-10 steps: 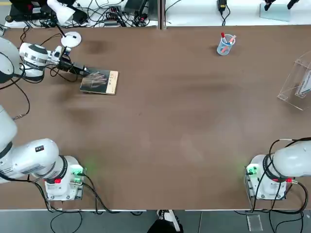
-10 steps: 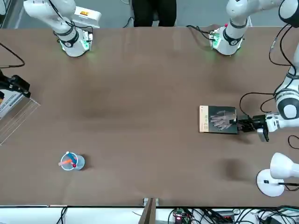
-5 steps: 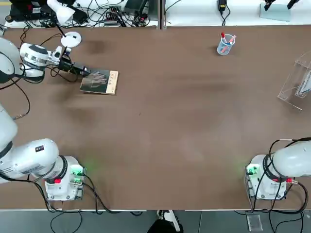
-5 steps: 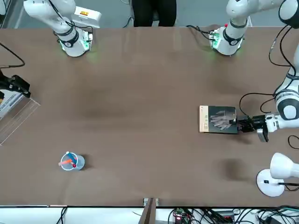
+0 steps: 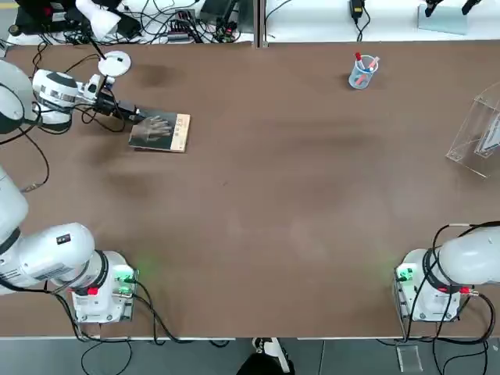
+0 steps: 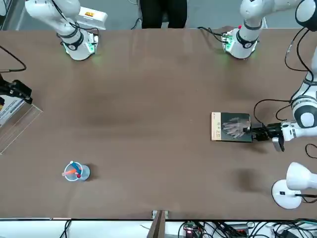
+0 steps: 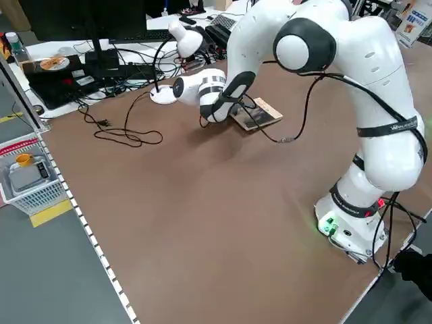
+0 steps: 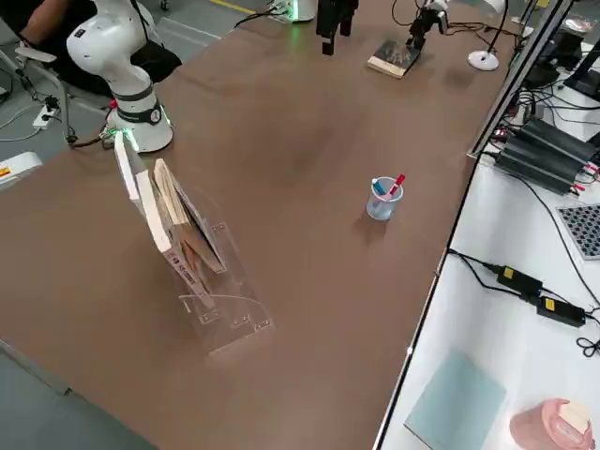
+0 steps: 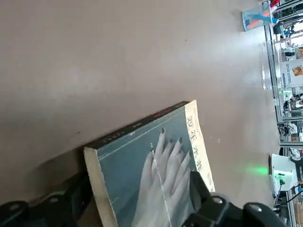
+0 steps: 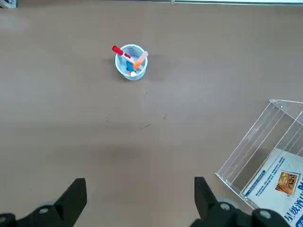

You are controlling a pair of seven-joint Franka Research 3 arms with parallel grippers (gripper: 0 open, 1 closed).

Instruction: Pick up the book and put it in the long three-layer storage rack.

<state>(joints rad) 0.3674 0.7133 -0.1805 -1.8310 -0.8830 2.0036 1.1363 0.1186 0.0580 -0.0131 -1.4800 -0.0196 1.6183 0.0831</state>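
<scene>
The book [image 5: 160,132] lies flat at the table's far left, dark grey cover up, with a pale hand picture and a tan strip on its right edge; it also shows across the table [image 6: 231,127]. My left gripper [image 5: 134,116] reaches in low and slanting down at the book's left end. In the left wrist view the book [image 9: 156,170] runs in between the left gripper's [image 9: 137,189] open fingers, one on each side. The clear rack [image 5: 476,129] stands at the far right edge with booklets in it. My right gripper [image 10: 140,198] hangs open high above the table, empty, beside the rack [image 10: 255,151].
A clear pen cup [image 5: 362,72] with red and orange pens stands at the back right. A white desk lamp [image 6: 290,186] stands just behind the left gripper. Cables trail along the back edge [image 5: 180,27]. Both arm bases [image 5: 101,293] sit at the near edge.
</scene>
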